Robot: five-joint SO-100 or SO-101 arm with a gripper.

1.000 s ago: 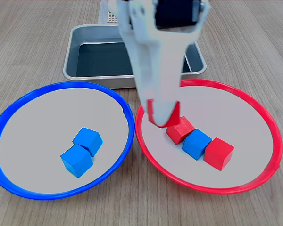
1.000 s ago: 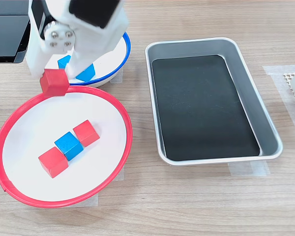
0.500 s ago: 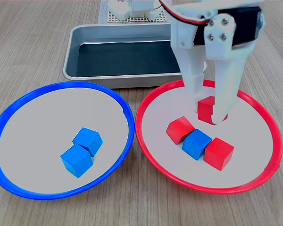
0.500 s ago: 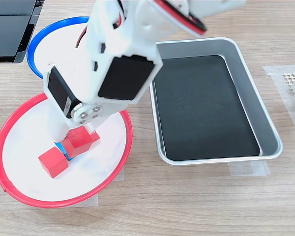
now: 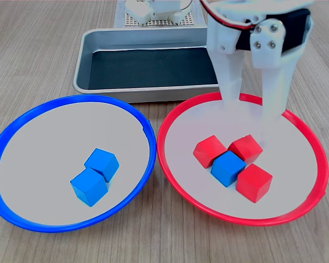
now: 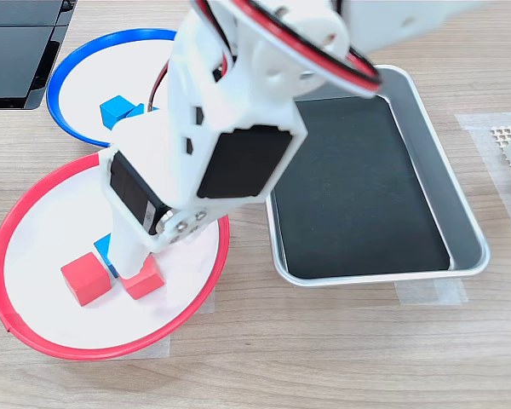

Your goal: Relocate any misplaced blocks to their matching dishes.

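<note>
A robotics lab bench: a wood-grain tabletop (image 5: pixel 38 49) with taped-down plates and a white servo-driven arm (image 6: pixel 238 128).

Blocks on their two plates

Three red cubes (image 5: pixel 245 148) and one blue cube (image 5: pixel 228 168) clustered touching on red-rimmed plate (image 5: pixel 304 137); two touching blue cubes (image 5: pixel 95 176) on blue-rimmed plate (image 5: pixel 22 120).

Bright, even, diffuse light in both exterior views; shadows faint and soft. Mild sheen on metal tray (image 6: pixel 426 153) rim at 3 o'clock. Arm (image 6: pixel 230 145) close to lens, slightly soft in second exterior view. Counter (image 5: pixel 38 49) grain sharp.
</note>
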